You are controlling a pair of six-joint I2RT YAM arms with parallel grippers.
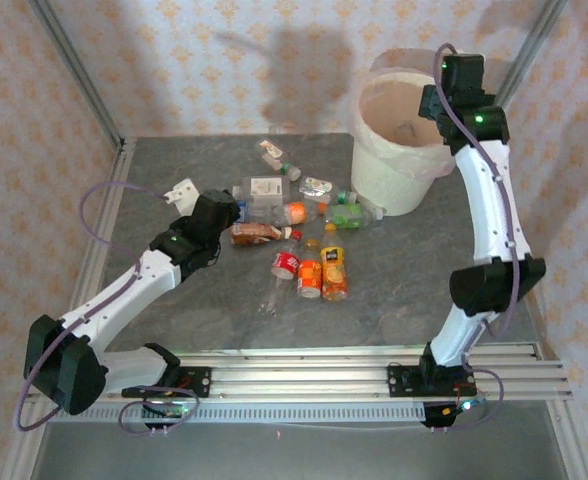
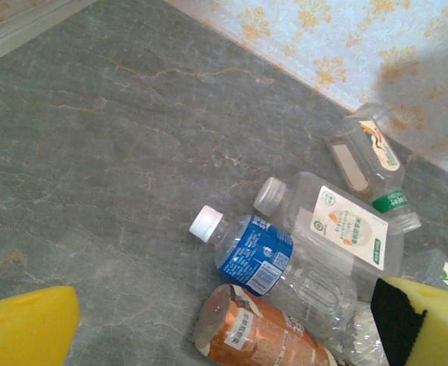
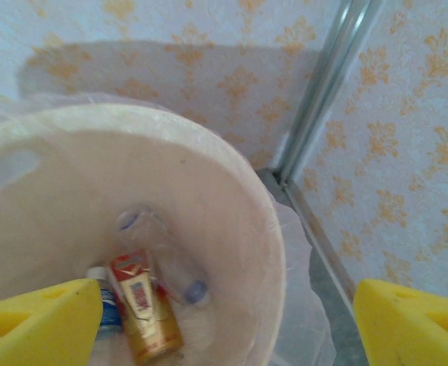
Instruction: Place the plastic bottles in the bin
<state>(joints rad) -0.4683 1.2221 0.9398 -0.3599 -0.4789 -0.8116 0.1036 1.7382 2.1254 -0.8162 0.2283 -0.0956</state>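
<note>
Nearest the arm bases, on the grey worktop [image 1: 404,290], lie a red-labelled bottle [image 1: 285,264] and two orange bottles [image 1: 322,276], which sit side by side. A little farther back the rest of the plastic bottles [image 1: 292,212] lie in a loose pile in the middle of the worktop. The left end effector [image 1: 224,212] is at the pile's left edge. From its wrist its yellow pads [image 2: 26,328] stand wide apart with nothing between them. Under them lie a brown-labelled bottle [image 2: 247,332] and, touching it, a blue-labelled bottle [image 2: 258,259] with a white cap. Just beyond those is a white-labelled bottle [image 2: 346,229], then a green-capped bottle [image 2: 369,156] near the wall. At the pile's right side a green bottle [image 1: 350,216] lies close to the bin [image 1: 394,185], which stands in the far right corner, its pale liner folded over the rim. The right end effector [image 1: 442,100] hangs above the bin's opening, its own pads [image 3: 414,320] spread wide and holding nothing. At the bin's bottom a gold-and-red bottle [image 3: 142,305] lies beside another bottle [image 3: 108,305] partly hidden by a pad.
</note>
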